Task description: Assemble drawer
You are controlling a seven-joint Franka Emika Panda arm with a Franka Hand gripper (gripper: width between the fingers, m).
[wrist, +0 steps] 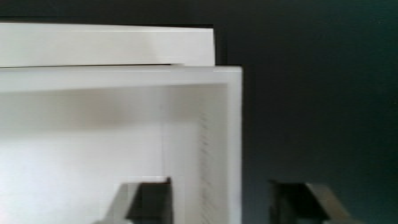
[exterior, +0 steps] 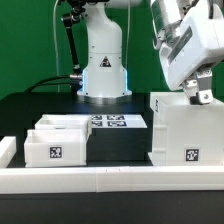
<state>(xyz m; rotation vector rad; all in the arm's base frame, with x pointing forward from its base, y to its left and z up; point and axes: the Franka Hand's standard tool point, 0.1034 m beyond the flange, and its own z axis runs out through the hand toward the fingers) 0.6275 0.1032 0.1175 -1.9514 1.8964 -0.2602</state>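
White plastic runs along the front of the scene as a low white rim [exterior: 110, 182] edging the black table [exterior: 120, 148]. Just behind it, on the exterior view's left, sits a low white plastic tray [exterior: 55, 148] with a black-and-white square tag on its front face. A second tray [exterior: 62, 124] of the same kind stands close behind it. On the exterior view's right, also near the rim, the large cube-like white plastic housing [exterior: 185, 130] of the drawer stands upright on the table, well apart from the trays, with a tag low on its front face.

Over the housing's top hangs the grey-and-white two-finger gripper [exterior: 197, 95]. In the wrist view the gripper [wrist: 222, 185] has its dark fingers [wrist: 146, 205] spread apart, with the upper edge of one thin white housing wall [wrist: 210, 130] between them. One finger clearly stands off the wall, so nothing is clamped.

Farther back, between trays and housing, lies the flat white marker board [exterior: 110, 122]. Behind it rises the arm's white base [exterior: 103, 70].
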